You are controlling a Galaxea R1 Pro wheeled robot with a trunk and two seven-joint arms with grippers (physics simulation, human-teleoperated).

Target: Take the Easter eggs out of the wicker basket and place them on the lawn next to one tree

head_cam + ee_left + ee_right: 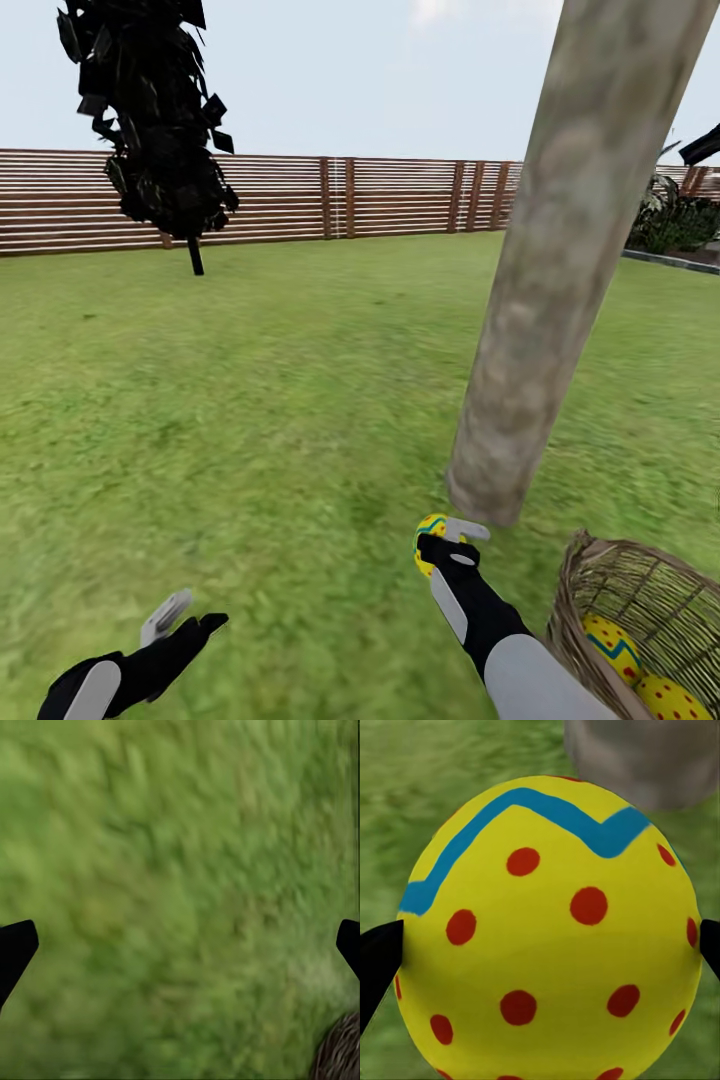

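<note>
The wide, mottled green grass lawn (250,400) is carrying a thick pale grey-brown mottled tree trunk (550,270), a brown open-weave wicker basket (640,600) just beside it, and a slim dark tree (195,255), seemingly rooted farther off.

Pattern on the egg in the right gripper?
Egg: yellow, red dots, blue-teal zigzag band. Best in the right wrist view.
</note>
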